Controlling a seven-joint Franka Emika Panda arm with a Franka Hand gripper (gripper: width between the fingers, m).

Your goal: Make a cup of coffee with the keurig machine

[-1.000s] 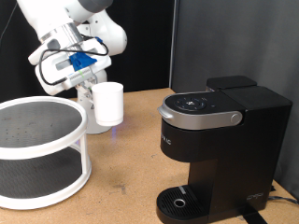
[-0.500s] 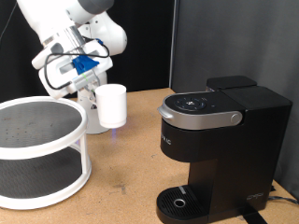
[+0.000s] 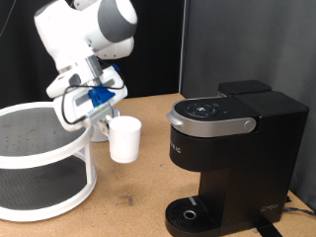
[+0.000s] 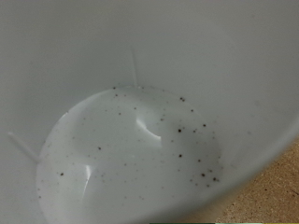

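A: Entry, fingers first. In the exterior view the gripper (image 3: 111,117) sits at the rim of the cup (image 3: 124,139), on the side toward that view's left. The fingers themselves are hidden behind the blue fitting and the rim, so I cannot tell whether they pinch the wall or stand spread.

B: Wrist view?

A: Filled by the cup's white interior (image 4: 140,121): empty, bottom flecked with dark specks, a sliver of table (image 4: 271,196) at one corner. No fingers visible there either.

B: Cup position?

A: Upright, above the table (image 3: 148,188); contact with the surface cannot be judged. It is between the white two-tier rack (image 3: 39,158) at the exterior view's left and the keurig machine (image 3: 232,158) at its right, and apart from both.

B: Machine state?

A: Lid down, drip tray (image 3: 190,212) bare, nothing under the brew head.

B: Step in hand?

A: Judgement: cup transfer toward the machine, early in the task. Seating it calls for a low, level approach, centred on the drip tray ring, with rim clearance beneath the overhanging brew head.
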